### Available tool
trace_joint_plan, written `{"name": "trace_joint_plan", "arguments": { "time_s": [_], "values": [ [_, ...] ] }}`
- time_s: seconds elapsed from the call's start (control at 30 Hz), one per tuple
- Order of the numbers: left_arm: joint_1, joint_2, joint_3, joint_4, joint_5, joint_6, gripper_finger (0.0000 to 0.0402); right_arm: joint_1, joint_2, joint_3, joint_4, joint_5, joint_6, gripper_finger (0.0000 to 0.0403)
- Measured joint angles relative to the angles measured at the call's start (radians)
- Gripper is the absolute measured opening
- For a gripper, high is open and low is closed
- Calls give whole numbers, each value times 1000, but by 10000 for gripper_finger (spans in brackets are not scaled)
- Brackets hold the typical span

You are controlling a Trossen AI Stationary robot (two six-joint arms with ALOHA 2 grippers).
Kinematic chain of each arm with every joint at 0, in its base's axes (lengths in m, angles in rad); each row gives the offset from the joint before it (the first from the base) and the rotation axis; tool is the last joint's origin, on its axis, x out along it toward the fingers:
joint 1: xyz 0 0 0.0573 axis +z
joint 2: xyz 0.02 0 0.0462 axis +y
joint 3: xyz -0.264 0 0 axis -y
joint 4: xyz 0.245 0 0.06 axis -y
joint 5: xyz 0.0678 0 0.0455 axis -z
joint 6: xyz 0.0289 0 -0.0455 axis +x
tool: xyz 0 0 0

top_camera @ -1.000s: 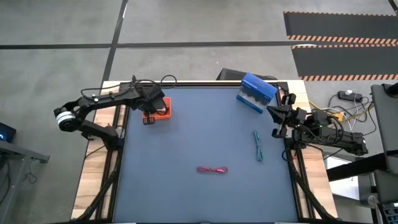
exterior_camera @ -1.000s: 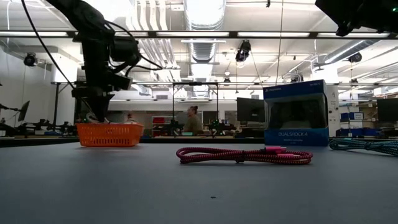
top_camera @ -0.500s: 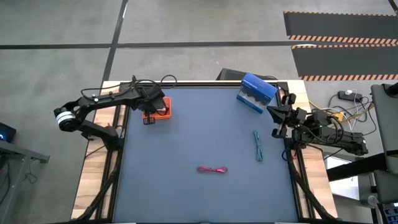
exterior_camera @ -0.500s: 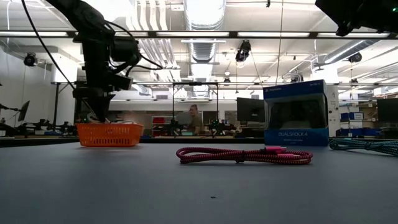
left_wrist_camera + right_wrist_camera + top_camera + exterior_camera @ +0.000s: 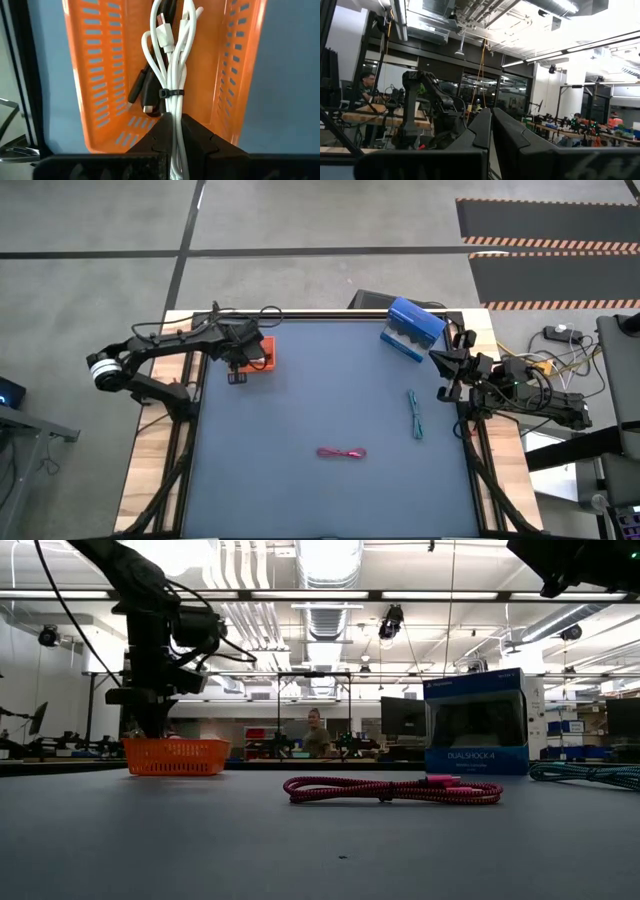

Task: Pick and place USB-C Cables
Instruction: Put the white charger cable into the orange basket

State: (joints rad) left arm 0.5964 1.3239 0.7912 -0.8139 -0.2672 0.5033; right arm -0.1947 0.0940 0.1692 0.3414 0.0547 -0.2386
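Note:
My left gripper point(image 5: 238, 374) stands over the near left corner of the orange tray point(image 5: 264, 352) at the table's far left and is shut on the white cable bundle point(image 5: 175, 65). A black cable point(image 5: 142, 92) lies in the tray point(image 5: 105, 75) under the white one. The red-pink cable point(image 5: 342, 453) lies flat on the mat near the middle front and shows in the low view point(image 5: 390, 789). The teal cable point(image 5: 414, 414) lies flat toward the right. My right gripper point(image 5: 491, 122) is shut and empty at the table's right edge point(image 5: 447, 376). My left gripper pinches the white bundle near one end point(image 5: 176, 122) between its two fingers, just behind the bundle's black tie. The fingers come from above, pointing down into the tray. The rest of the bundle stretches along the tray's inside, over the black cable.
A blue box point(image 5: 411, 328) stands at the far right of the mat and shows in the low view point(image 5: 476, 723). Bare mat point(image 5: 320, 400) spreads between the tray and the loose cables. A person shows far behind the table point(image 5: 316, 730).
My left gripper has hardly moved, staying low over the tray.

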Motion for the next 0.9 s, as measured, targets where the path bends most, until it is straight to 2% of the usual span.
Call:
{"name": "trace_joint_plan", "arguments": {
  "time_s": [0.53,0.9],
  "values": [
    [0,0,-4,47,0,0,13,0,0,0,0,0,2,9],
    [0,0,-4,52,-23,-2,68,0,0,0,9,0,3,9]
  ]
}}
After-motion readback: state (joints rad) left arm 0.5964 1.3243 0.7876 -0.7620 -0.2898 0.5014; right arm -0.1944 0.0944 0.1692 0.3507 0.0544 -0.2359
